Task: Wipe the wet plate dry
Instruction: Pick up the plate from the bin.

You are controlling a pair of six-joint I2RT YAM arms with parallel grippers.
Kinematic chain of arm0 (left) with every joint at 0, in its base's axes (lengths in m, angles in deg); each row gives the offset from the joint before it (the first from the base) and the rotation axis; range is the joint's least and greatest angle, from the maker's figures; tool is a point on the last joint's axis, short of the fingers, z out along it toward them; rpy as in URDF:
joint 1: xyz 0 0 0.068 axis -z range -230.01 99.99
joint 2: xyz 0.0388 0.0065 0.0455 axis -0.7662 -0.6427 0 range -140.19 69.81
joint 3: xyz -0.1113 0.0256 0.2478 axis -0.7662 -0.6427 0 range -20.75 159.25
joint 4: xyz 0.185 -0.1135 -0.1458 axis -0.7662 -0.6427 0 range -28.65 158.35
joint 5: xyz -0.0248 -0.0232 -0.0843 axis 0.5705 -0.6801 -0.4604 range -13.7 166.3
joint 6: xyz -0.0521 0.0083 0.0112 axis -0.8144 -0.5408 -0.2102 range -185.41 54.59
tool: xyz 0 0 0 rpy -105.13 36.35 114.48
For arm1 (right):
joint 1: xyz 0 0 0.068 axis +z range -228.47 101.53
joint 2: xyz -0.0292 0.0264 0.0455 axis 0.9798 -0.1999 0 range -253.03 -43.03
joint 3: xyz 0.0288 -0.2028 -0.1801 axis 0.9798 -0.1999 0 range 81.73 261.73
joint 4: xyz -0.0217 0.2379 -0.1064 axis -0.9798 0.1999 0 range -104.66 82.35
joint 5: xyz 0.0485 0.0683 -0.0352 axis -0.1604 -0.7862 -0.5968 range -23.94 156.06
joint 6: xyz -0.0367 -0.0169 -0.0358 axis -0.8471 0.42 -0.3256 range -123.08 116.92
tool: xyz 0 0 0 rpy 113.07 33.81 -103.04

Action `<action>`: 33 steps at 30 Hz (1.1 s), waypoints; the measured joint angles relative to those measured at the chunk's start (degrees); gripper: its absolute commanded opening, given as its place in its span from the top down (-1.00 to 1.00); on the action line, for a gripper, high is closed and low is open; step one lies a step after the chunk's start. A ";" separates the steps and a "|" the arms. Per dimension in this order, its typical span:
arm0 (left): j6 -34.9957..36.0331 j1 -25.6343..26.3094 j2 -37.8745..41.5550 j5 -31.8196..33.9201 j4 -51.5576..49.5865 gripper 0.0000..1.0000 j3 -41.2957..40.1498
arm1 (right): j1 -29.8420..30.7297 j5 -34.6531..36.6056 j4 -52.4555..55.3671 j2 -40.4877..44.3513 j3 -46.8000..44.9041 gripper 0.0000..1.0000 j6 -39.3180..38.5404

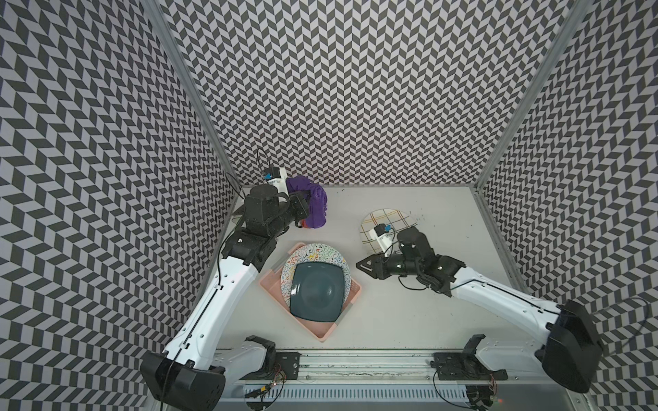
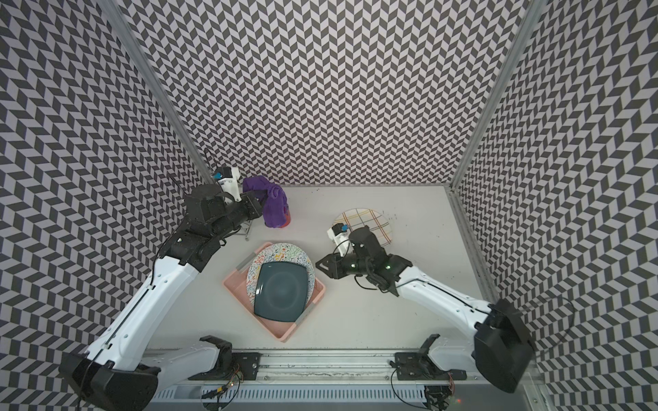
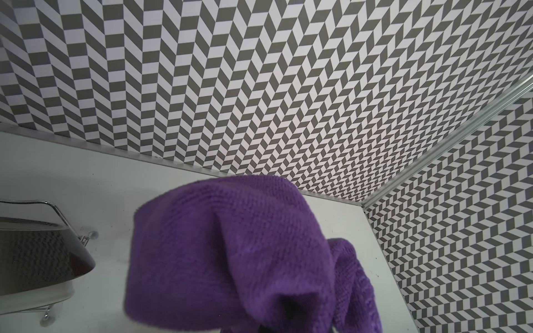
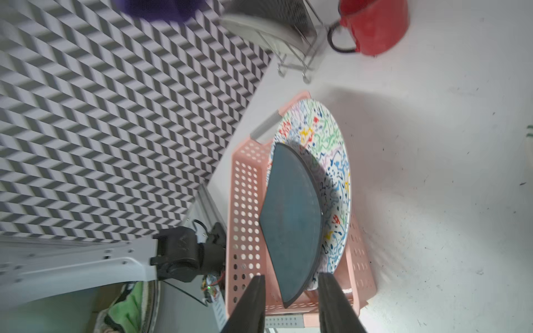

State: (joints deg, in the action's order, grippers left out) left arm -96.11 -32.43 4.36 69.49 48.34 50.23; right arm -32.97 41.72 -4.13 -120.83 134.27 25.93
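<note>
A dark teal square plate (image 1: pixel 317 291) (image 2: pixel 281 291) (image 4: pixel 291 213) lies on a round colour-splattered plate (image 1: pixel 313 252) (image 4: pixel 323 135) in a pink basket (image 1: pixel 322 332) (image 4: pixel 245 178). Which plate is wet I cannot tell. My right gripper (image 1: pixel 360 265) (image 2: pixel 320 266) (image 4: pixel 291 291) hangs just right of the basket, pointing at the teal plate, open, nothing between its fingers. At the back left my left gripper (image 1: pixel 304 199) (image 2: pixel 263 199) is shut on a purple towel (image 1: pixel 313 206) (image 2: pixel 272 204) (image 3: pixel 230 253), which hangs down and hides the jaws in the left wrist view.
A plaid round plate (image 1: pixel 388 219) (image 2: pixel 366 219) lies at the back right, behind my right wrist. A red mug (image 4: pixel 375 26) (image 2: pixel 286 219) stands under the hanging towel. A wire dish rack (image 4: pixel 294 49) holding a dark plate (image 3: pixel 34 253) sits by the left wall.
</note>
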 measured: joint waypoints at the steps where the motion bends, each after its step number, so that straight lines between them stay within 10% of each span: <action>1: -0.33 0.00 0.39 0.09 0.00 1.00 -0.13 | 1.51 1.09 1.25 -2.40 1.33 0.29 -0.55; 18: -2.45 0.00 3.54 0.76 -0.70 1.00 -3.04 | 5.38 5.16 2.40 -18.75 9.40 0.21 -3.45; 27: -2.43 0.00 3.65 0.76 -0.68 1.00 -3.34 | 6.14 3.96 0.59 -24.09 13.94 -0.21 -3.89; 33: -2.40 0.00 3.65 0.76 -0.68 1.00 -4.17 | 6.08 -0.22 -3.13 -27.74 15.02 0.05 -4.92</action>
State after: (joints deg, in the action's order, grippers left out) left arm -98.51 -32.43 8.01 70.26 47.66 46.06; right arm -26.90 41.50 -7.26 -148.57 149.28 21.01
